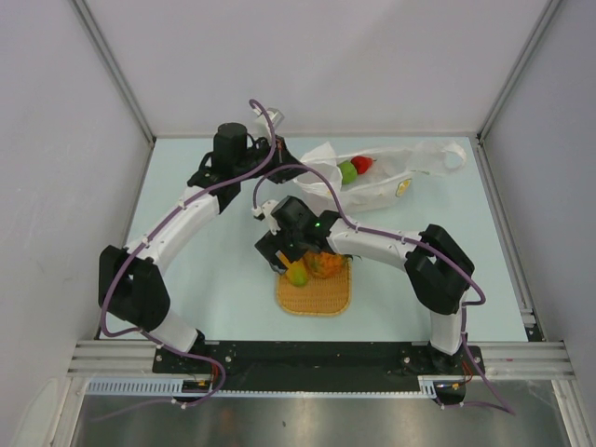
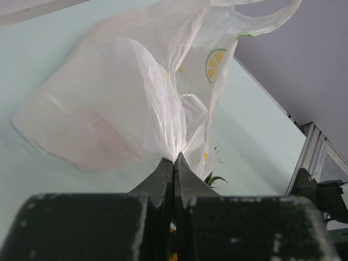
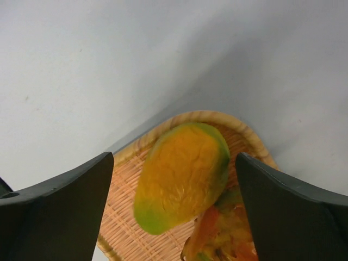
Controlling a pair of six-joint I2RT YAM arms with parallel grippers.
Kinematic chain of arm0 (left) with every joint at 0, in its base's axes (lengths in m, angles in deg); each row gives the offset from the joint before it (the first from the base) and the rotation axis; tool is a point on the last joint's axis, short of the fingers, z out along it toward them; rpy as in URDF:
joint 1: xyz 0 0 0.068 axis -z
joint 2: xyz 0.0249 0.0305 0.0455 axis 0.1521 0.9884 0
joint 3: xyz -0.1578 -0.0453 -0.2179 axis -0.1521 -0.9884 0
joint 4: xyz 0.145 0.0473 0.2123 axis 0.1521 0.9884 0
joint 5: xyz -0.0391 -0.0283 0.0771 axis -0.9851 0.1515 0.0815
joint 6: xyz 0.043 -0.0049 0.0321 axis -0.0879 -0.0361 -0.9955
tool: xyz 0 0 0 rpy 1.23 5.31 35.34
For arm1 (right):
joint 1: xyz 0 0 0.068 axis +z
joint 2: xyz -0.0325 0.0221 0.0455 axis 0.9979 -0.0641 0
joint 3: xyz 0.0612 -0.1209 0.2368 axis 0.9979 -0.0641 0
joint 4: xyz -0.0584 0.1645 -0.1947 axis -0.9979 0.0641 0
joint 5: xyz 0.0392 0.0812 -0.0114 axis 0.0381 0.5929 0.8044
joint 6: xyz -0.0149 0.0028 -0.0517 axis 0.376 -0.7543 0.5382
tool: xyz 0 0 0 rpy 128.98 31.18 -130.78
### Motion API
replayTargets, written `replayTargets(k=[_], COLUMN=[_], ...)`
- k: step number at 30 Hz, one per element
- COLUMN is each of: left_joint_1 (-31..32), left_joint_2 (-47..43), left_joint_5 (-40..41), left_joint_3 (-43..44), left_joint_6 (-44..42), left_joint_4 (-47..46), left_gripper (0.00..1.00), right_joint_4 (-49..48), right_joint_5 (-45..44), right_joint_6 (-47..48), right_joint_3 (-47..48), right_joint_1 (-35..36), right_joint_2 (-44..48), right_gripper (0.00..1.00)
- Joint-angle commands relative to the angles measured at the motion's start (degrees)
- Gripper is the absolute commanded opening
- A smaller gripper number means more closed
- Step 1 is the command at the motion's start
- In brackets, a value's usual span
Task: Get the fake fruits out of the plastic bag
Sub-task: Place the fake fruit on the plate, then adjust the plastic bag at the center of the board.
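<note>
The plastic bag [image 1: 386, 182] lies at the back of the table, with a small green piece [image 1: 347, 171] and a red piece [image 1: 362, 165] showing at its mouth. My left gripper [image 1: 277, 152] is shut on a bunched edge of the bag [image 2: 125, 98], pinched between the fingertips [image 2: 174, 160]. My right gripper [image 3: 174, 157] is open just above the woven mat [image 1: 317, 298]. The yellow-green mango [image 3: 182, 174] lies on the mat between the fingers, apart from both. The pineapple [image 3: 228, 239] lies beside it. In the top view the mango [image 1: 298, 275] and pineapple [image 1: 325, 266] sit under the right gripper [image 1: 296, 261].
The mat's woven rim [image 3: 206, 116] lies near the table's front middle. White enclosure walls stand at the left, back and right. A bag handle loop [image 1: 453, 154] reaches toward the back right corner. A green pineapple crown tip [image 2: 216, 179] shows beside the left fingers.
</note>
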Motion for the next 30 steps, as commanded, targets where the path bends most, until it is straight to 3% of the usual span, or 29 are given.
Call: replayTargets(k=[1,5,10,13,16,17,20,25,30], left_joint_1=[0.6,0.6,-0.45,-1.16,-2.12,-2.39,-3.0,-3.62,-3.8], left_joint_2=[-1.85,-1.67,-0.97,-1.23,-2.28,-2.11,-0.63,0.18,-1.31], left_joint_5=[-1.79,-1.79,-2.23,-2.85,-2.4,-3.19,-4.78,-6.36,-6.02], left_joint_3=[0.61,0.88,2.28,2.55,2.55,2.81,5.62,8.17,7.56], left_joint_6=[0.56,0.48,-0.41,0.12,1.08,1.09,1.0,3.29,2.67], left_joint_4=[-2.47,-2.29,0.77,2.1,4.03,4.64,8.24,8.61,9.66], left_gripper=[0.0,0.0,0.01,0.0,0.0,0.0,0.0,0.0,0.0], right_joint_4=[-1.42,-3.0,-7.56,-8.01,-6.52,-5.99,-5.9,-6.87,-9.24], right_joint_5=[4.5,8.71,25.32,20.62,16.38,15.33,10.93,10.74,9.43], right_joint_6=[1.98,4.08,5.84,2.97,3.03,3.73,5.31,10.05,11.4], right_joint_3=[-0.11,1.29,1.92,1.83,1.83,1.83,1.74,1.48,-7.65], right_joint_1=[0.41,0.24,-5.89,-11.6,-17.67,-21.35,-27.07,-32.37,-32.81], right_joint_2=[3.47,9.53,24.27,29.91,31.16,30.56,27.06,18.44,16.48], right_gripper=[1.0,0.99,0.92,0.77,0.5,0.35,0.18,0.0,0.0])
